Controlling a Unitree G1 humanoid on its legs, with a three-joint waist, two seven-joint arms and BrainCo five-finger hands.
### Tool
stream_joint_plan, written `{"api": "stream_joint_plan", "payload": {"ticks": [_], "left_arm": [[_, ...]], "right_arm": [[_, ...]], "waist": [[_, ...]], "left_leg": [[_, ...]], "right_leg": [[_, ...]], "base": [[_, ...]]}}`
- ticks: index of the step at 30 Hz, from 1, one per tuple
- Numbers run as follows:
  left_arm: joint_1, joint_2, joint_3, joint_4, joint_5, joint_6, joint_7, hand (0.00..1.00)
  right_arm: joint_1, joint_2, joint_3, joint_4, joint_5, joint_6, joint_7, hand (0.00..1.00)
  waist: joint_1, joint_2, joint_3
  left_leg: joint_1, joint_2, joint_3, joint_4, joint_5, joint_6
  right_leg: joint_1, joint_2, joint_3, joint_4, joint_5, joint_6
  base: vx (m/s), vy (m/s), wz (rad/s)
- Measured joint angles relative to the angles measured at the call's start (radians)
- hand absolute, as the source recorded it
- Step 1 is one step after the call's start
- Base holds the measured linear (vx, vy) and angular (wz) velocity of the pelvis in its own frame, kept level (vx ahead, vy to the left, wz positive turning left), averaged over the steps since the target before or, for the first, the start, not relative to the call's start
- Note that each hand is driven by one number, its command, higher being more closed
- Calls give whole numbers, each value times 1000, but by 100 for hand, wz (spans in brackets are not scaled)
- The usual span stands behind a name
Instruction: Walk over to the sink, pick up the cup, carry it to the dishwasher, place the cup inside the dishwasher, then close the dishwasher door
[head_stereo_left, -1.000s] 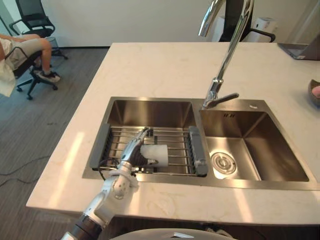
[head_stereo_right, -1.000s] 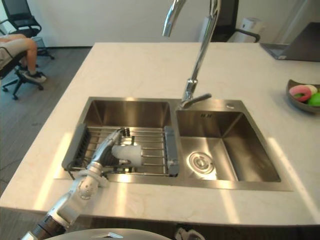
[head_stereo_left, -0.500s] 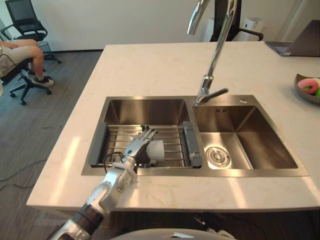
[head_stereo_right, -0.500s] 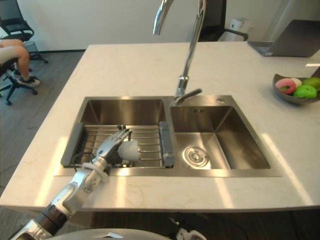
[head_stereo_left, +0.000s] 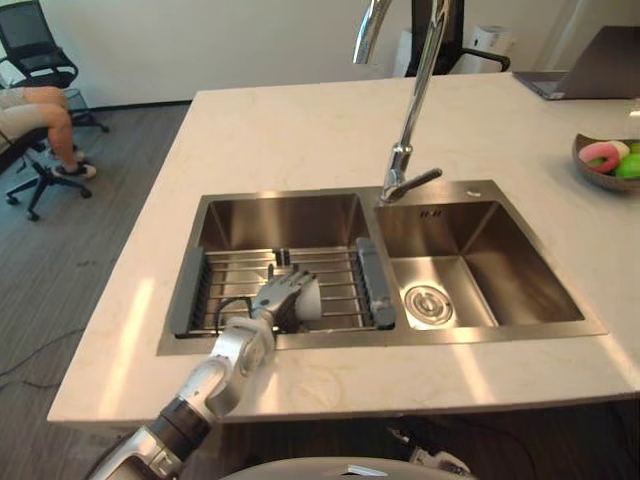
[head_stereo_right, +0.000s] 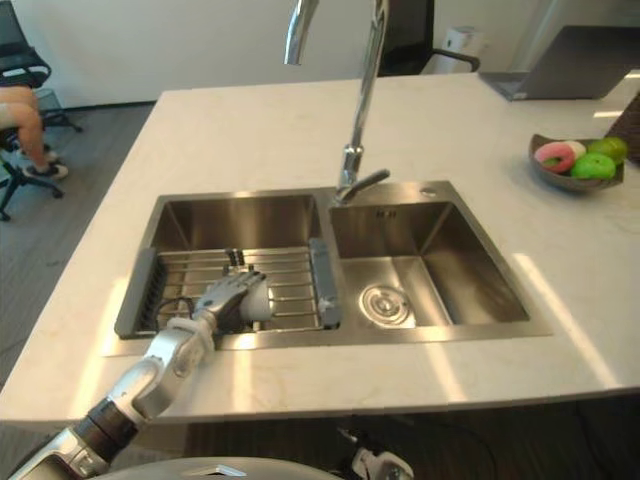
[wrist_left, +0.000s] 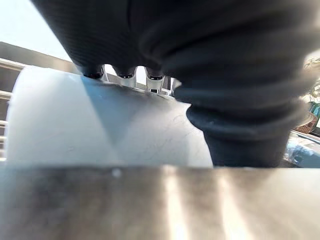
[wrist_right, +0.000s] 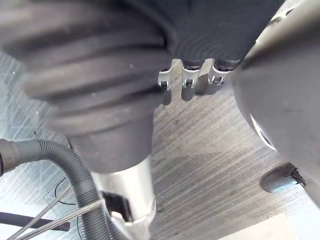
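Grasping of the cup (head_stereo_left: 311, 298) is judged the step in hand: the pick-up at the sink (head_stereo_left: 470, 334); the carry, placing and door-closing are not yet begun. The cup lies on its side on the wire rack (head_stereo_left: 340, 272) set in the left basin (head_stereo_left: 280, 215). The left hand (head_stereo_left: 280, 292) is laid over it from the near side, its fingers (wrist_left: 125, 75) held open across the white wall. The grip is not yet closed round the cup, and the cup is seen resting on the rack bars. The right hand (wrist_right: 186, 80) hangs above the floor; it is fully open

Next move, as judged: grip to be closed, then the cup raised straight up, clear of the rack bars and the basin's front rim, before any turn away. A smooth round wall held from one side may roll or slip, so a slow lift is called for

Containers:
- Left basin: holds the rack, with the cup on it
- Right basin (head_stereo_left: 505, 265): nothing loose noted, drain strainer (head_stereo_left: 424, 303) in its floor
- Dark bowl (head_stereo_right: 565, 184), far right on the counter (head_stereo_left: 300, 140): carries a pink ring (head_stereo_right: 553, 154) and green pieces (head_stereo_right: 592, 158)
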Motion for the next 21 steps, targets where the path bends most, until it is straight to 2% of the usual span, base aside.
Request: {"api": "stream_joint_plan", "payload": {"ticks": [4,5,9,13,21], "left_arm": [[-12,0,-8,4,1,39,0,0],[-12,0,-10,4,1,45,0,100],[-21,0,-18,5,13,68,-4,100],[-40,0,-15,7,9,107,-73,100],[-47,5,-14,17,-16,118,-63,100]], "right_arm": [[-13,-1,-24,16,-1,-1,-1,0],[-14,-2,-28,23,-1,-1,-1,0],[-18,-12,-41,32,-1,0,-2,0],[-18,-20,-56,40,-1,5,-3,0],[-21,-25,-67,40,-1,5,-5,0]], "waist": [[-8,2,2],[-10,2,2],[-15,5,3],[-21,7,8],[-30,18,15]], "left_leg": [[-9,-9,-12,1,-3,1],[-9,-9,-12,2,-3,1],[-16,-14,-16,3,-3,1],[-23,-17,-18,6,-3,1],[-27,-21,-24,19,-8,3]], "right_leg": [[-13,2,33,0,1,1],[-13,2,35,0,1,1],[-22,1,52,0,1,1],[-29,2,61,0,2,1],[-31,1,75,0,3,2]], "base": [[-33,3,-4],[0,0,0],[0,0,0],[-6,-1,-2],[0,0,0]]}}
